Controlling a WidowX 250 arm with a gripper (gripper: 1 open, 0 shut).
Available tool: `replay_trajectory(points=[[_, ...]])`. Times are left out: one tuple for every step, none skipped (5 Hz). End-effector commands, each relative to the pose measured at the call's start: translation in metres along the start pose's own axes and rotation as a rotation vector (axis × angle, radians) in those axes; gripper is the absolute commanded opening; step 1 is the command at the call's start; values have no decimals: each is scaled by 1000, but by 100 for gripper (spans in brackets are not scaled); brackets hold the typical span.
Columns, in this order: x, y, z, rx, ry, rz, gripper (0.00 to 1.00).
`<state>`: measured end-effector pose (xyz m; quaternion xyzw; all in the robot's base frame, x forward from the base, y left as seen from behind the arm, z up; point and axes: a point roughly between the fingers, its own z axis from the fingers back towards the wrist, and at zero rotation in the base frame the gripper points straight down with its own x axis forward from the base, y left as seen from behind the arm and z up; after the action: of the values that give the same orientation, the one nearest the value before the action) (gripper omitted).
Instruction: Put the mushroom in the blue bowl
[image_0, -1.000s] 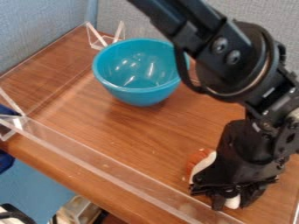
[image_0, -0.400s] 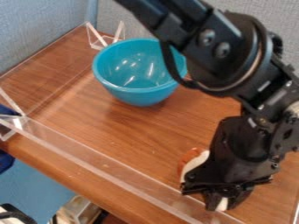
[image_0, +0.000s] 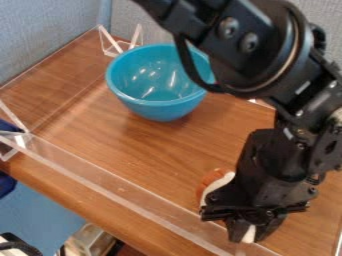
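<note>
The blue bowl stands upright at the back left of the wooden table, with nothing in it. The mushroom is at the front right, and only a bit of reddish cap and a pale patch of stem show under the arm. My gripper points down over the mushroom, with its dark fingers pressed against both sides, so it is shut on the mushroom. The mushroom has begun to lift off the table. The bowl is well to the left of the gripper and further back.
A clear plastic wall runs along the table's front edge, close to the gripper. A clear plastic stand sits behind the bowl. My bulky black arm hangs over the right side. Bare wood lies between bowl and gripper.
The gripper has shifted slightly left and up with the mushroom, and its fingers have closed in on it. The bowl has not moved.
</note>
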<state>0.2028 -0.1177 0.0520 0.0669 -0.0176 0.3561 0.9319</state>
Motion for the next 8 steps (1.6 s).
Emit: replay_trajectory(points=[[10, -7, 22, -79, -15, 22, 0], [13, -5, 31, -101, -13, 31, 0], [18, -2, 44, -125, -11, 47, 0], [32, 1, 67, -164, -15, 79, 0], [61, 12, 83, -190, -28, 147, 0], [95, 19, 86, -199, -35, 225, 0], [117, 23, 78, -187, -52, 267, 0], [132, 27, 71, -182, -70, 278, 0]])
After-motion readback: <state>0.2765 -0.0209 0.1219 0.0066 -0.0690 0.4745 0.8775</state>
